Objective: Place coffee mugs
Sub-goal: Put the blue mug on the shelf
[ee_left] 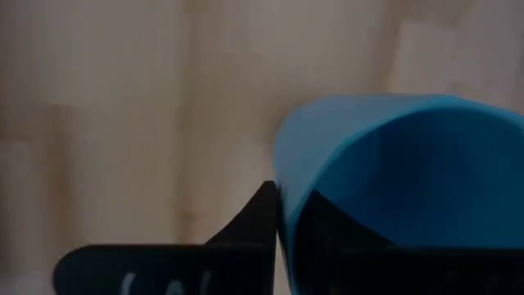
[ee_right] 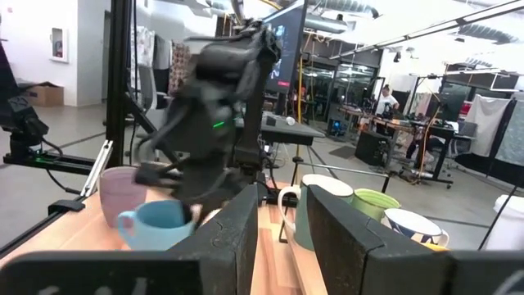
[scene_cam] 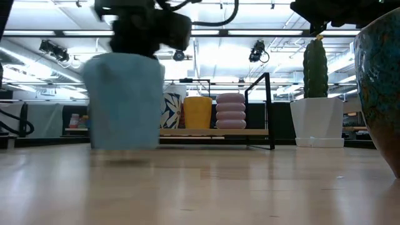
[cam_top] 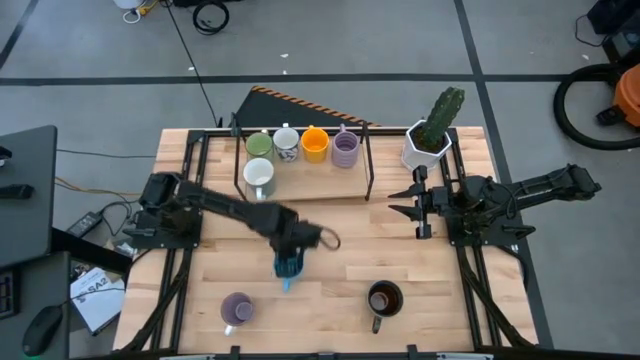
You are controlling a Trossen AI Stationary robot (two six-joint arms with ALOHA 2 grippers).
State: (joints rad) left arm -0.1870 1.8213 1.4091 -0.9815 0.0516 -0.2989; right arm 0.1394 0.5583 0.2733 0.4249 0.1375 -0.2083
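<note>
Left claw (cam_top: 288, 266): lower centre of high view, closed on rim of blue mug (cam_top: 288, 268); left wrist view shows one finger (ee_left: 246, 233) outside the wall, one inside.
Blue mug: held at or just above desk (cam_top: 450, 300); low view shows it left of centre, base about at surface, contact not clear.
Lilac mug (cam_top: 236, 309): lower left of high view, loose on desk, near blue mug.
Rack row, upper centre, left to right: green mug (cam_top: 259, 145), patterned grey-white mug (cam_top: 286, 143), orange mug (cam_top: 314, 144), second lilac mug (cam_top: 345, 148).
White mug (cam_top: 259, 177): just below green mug, in front of the row.
Dark mug (cam_top: 382, 299): lower centre-right, loose on desk, handle toward bottom edge.
Cactus pot (cam_top: 426, 146): upper right, beside rack, not part of job.
Right claw (cam_top: 418, 208): centre-right of high view, fingers parted with narrow gap, holding nothing, parked.
Progress: judged over halfway; five mugs at rack, blue one in grasp, lilac and dark ones left on open desk.
Writing: none legible on mugs; paper on floor at lower left has print, unreadable.
</note>
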